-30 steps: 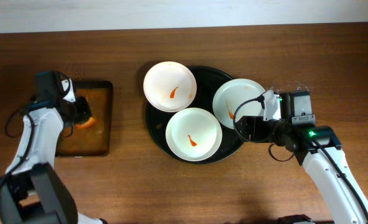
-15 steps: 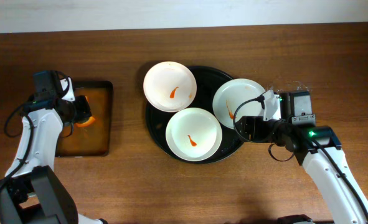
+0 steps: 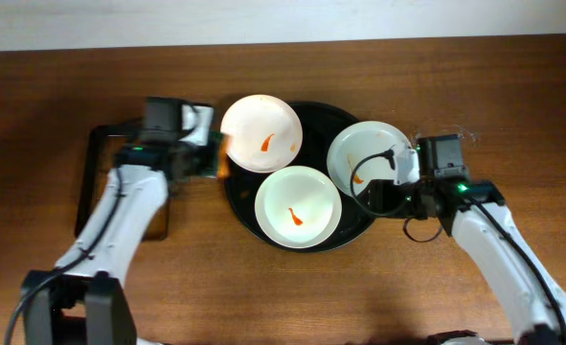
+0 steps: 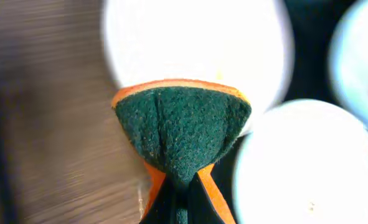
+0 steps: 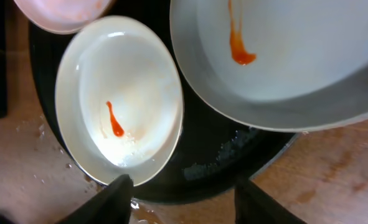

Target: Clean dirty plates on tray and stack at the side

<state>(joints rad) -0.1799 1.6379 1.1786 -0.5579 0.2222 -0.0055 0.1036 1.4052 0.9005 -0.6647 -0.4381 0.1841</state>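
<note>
Three white plates lie on the round black tray [image 3: 335,120]: a back-left plate [image 3: 261,132], a front plate [image 3: 298,206] and a right plate [image 3: 369,156], each with an orange-red smear. My left gripper [image 3: 214,158] is shut on a green-and-orange sponge [image 4: 182,127] at the back-left plate's left edge [image 4: 196,43]. My right gripper [image 3: 383,196] is open, over the tray's front-right rim [image 5: 233,171], just below the right plate [image 5: 283,56]. The front plate also shows in the right wrist view [image 5: 118,99].
A rectangular dark tray [image 3: 96,182] lies at the left, partly under my left arm. Water droplets wet the wood by the round tray's rim [image 5: 43,127]. The table's far edge runs along the top.
My left arm has swung right from the rectangular tray to the back-left plate's edge, carrying the sponge. The right arm shifted only slightly.
</note>
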